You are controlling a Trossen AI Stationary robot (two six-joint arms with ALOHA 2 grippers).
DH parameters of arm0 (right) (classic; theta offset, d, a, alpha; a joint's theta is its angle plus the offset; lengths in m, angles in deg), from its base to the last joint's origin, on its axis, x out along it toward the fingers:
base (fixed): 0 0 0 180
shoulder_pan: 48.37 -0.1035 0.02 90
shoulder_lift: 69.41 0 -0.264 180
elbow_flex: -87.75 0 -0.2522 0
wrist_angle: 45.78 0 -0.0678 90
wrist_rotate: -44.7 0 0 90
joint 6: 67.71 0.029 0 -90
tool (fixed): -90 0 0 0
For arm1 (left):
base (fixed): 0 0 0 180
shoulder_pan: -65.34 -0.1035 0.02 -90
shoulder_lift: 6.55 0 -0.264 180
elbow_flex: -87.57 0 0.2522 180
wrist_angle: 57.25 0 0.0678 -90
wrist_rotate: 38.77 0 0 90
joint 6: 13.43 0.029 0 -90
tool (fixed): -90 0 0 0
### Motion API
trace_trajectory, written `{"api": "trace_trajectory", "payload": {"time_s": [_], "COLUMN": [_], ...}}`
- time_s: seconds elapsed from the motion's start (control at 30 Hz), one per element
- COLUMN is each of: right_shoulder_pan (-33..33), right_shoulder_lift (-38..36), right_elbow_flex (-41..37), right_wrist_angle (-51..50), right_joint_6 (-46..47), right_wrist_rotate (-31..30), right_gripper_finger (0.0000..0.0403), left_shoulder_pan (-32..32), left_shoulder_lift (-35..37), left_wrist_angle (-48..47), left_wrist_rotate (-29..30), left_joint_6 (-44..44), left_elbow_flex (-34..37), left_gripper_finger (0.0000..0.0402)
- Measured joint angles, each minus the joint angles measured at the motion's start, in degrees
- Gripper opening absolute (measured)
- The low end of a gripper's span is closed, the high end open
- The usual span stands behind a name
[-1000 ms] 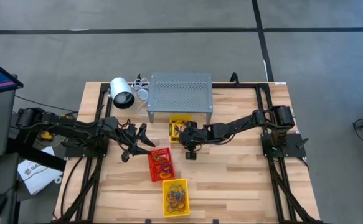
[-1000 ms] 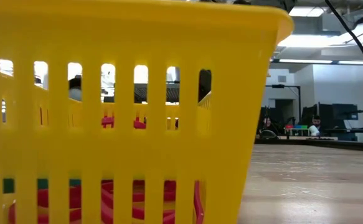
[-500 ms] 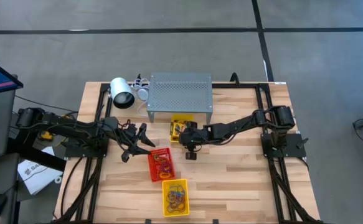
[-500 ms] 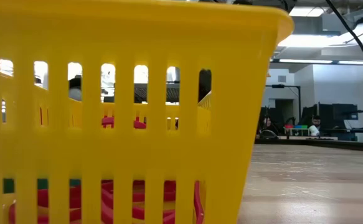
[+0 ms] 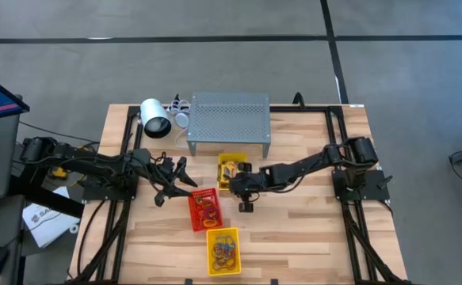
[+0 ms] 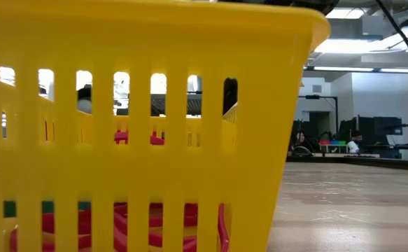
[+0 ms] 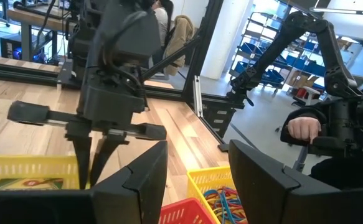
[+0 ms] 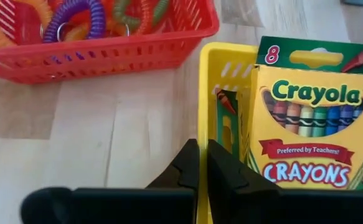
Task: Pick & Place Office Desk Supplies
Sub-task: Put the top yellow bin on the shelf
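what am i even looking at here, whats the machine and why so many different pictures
Two dark robot arms work at a wooden table, filmed by four cameras at one moment: one overhead, one at table height staring into a yellow tray, and one on each wrist. On the table sit a red tray of coiled bands, yellow trays and a metal shelf. The right end effector is shut on the rim of the yellow tray holding a crayon box. The left end effector waits open beside the red tray.
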Motion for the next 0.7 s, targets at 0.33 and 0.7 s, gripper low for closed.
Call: {"api": "trace_trajectory", "payload": {"time_s": [0.33, 0.7], "right_shoulder_pan": [-2.31, -5.37], "right_shoulder_lift": [-2.14, -2.92], "right_elbow_flex": [-0.04, 6.38], "right_wrist_angle": [-5.47, -14.49], "right_joint_6": [2.23, 2.82], "right_wrist_rotate": [-2.41, -6.29], "right_gripper_finger": [0.0002, 0.0001], "left_shoulder_pan": [0.00, 0.00], "left_shoulder_lift": [-0.02, -0.02], "left_wrist_angle": [-0.16, -1.01], "left_wrist_rotate": [-0.01, 0.01], "left_joint_6": [-0.02, -0.03], "left_elbow_flex": [0.00, 0.02], "left_gripper_finger": [0.0167, 0.0167]}}
